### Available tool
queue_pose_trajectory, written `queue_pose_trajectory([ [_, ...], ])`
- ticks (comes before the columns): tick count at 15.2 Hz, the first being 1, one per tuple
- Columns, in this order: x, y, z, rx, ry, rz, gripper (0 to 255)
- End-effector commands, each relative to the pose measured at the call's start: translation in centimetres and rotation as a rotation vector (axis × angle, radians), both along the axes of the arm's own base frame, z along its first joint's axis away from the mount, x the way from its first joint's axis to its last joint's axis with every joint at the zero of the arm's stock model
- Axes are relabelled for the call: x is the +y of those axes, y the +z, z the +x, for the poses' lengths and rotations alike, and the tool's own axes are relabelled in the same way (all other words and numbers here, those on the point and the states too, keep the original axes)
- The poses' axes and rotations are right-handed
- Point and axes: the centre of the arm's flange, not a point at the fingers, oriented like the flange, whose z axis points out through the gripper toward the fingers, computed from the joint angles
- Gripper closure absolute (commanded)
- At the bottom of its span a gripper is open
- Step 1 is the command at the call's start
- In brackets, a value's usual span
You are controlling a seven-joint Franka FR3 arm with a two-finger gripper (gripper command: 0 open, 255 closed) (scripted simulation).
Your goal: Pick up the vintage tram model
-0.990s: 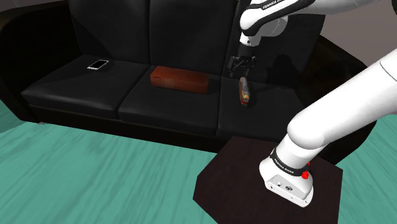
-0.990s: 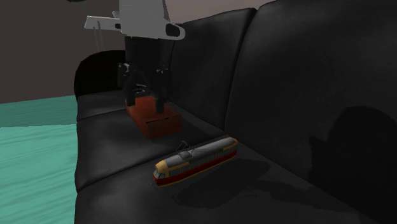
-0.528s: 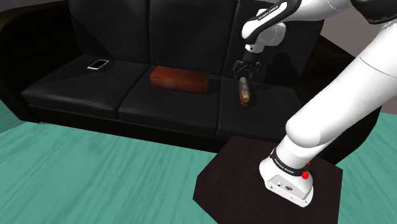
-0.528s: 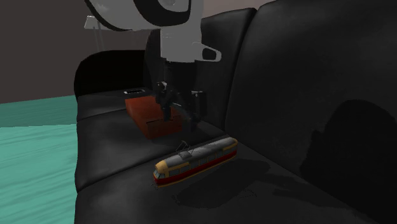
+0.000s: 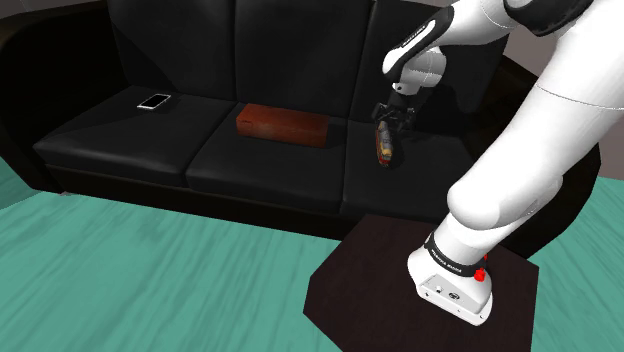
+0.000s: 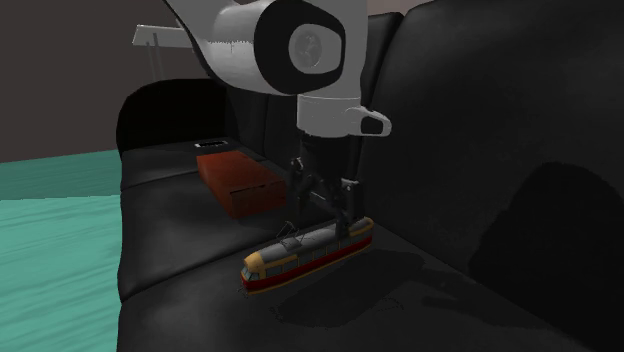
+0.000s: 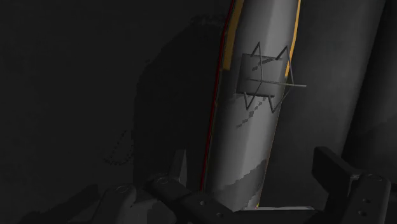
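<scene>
**A:** Where does the tram sit?

**B:** The long red-and-yellow tram model with the grey roof [image 6: 300, 255] stands on its wheels on the seat of the black cushioned sofa [image 5: 120, 150], directly beneath the all-black two-finger claw [image 6: 325, 218]; one end of it reaches in between the fingers [image 7: 347, 181].

**A:** And the claw; clenched on it?

**B:** No; released; the fingers stand spread to either side of the tram's roof. In the wrist view one finger stands clear of the body; the other sits just beside the red side stripe; I cannot tell whether that one touches.

**A:** What shows on the roof?

**B:** A thin wire pantograph [image 7: 264, 79], ahead of the claw along the tram's length; a yellow edge line runs down each side of the roof.

**A:** Anything else about?

**B:** A reddish-brown brick-shaped block [image 5: 283, 125] lies on the middle cushion, well apart from the claw, toward the shoulder view's left of it; a small flat white phone [image 5: 154, 101] lies farther off the same way, on the end cushion; the teal floor [image 5: 150, 270] spreads before the sofa; the white arm [image 5: 540, 130] rises from a dark box stand [image 5: 350, 290].
</scene>
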Motion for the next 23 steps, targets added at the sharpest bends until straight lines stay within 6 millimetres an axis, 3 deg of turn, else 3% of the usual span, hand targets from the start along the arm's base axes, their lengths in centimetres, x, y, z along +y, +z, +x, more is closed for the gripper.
queue_pose_trajectory([
  [1,-0.1,-1.0,0.1,-0.001,-0.003,-0.001,0],
  [6,-0.1,-2.9,0.0,-0.001,-0.003,-0.001,0],
  [7,-0.1,-2.9,0.0,-0.001,-0.003,-0.001,255],
  [16,-0.1,-2.9,0.1,-0.001,-0.003,-0.001,255],
  [23,-0.1,0.8,0.1,-0.001,-0.003,-0.001,255],
])
